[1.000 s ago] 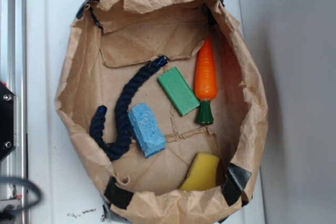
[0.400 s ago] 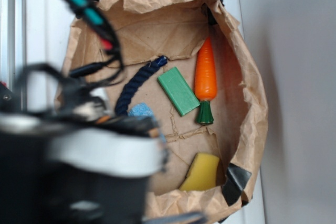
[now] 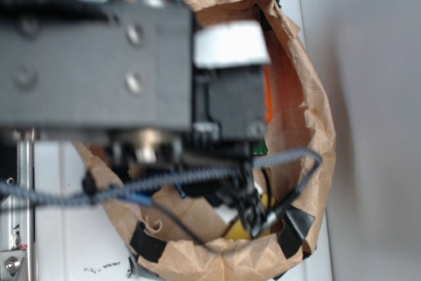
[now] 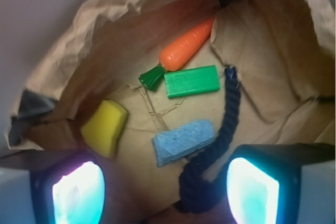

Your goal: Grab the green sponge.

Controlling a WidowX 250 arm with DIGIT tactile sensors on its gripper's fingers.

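The green sponge [image 4: 192, 81] is a flat mid-green block lying on the floor of the brown paper bag [image 4: 94, 30], just below the toy carrot [image 4: 186, 45]. My gripper [image 4: 165, 190] hangs above the bag, open, with nothing between its fingers [image 4: 79, 192]. The sponge lies well ahead of the fingertips, beyond the light-blue sponge [image 4: 184, 141]. In the exterior view my arm [image 3: 131, 64] covers the bag's middle and hides the green sponge.
A dark blue rope [image 4: 227, 119] curves along the right, ending between the fingers. A yellow sponge [image 4: 105, 127] lies at the left by the bag wall. The crumpled bag rim [image 3: 319, 143] rises all around, on a white surface [image 3: 59, 228].
My arm has swung in from the lower left and now hangs over the bag, covering most of its contents in the exterior view. The objects have not moved.
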